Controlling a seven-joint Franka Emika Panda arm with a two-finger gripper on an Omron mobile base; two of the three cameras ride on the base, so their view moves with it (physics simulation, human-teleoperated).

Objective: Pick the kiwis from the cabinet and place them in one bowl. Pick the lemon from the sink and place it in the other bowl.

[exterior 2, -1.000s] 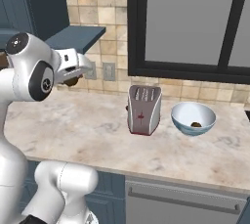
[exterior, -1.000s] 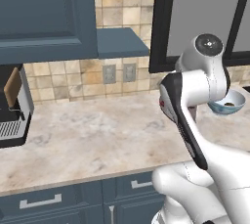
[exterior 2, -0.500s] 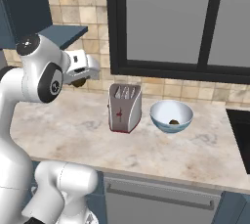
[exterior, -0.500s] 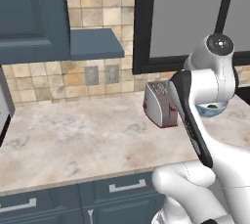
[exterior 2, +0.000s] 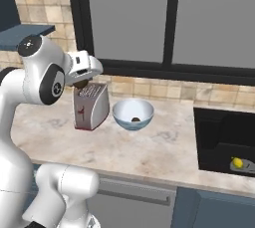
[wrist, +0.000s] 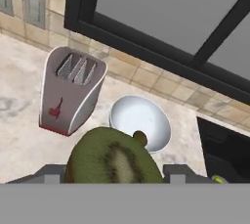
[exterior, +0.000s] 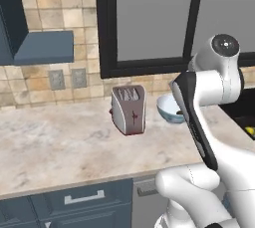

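Observation:
My gripper is shut on a brown-green kiwi that bulges between the two fingertips in the hand view. In the right base view the gripper hangs just above the toaster, left of the bowl. The light blue bowl stands on the counter with another kiwi inside; in the hand view that kiwi peeks out behind the held one. A yellow lemon lies in the black sink at the right. The slate-blue cabinet with its end shelf is at the upper left.
A silver toaster stands on the marbled counter just left of the bowl. A dark-framed window runs behind them. Wall outlets sit on the tiled backsplash, and blue drawers lie under the counter's front edge.
The base has driven to the right: toaster and bowl slid left in both views, and the sink with the lemon came into sight. The gripper still holds the kiwi.

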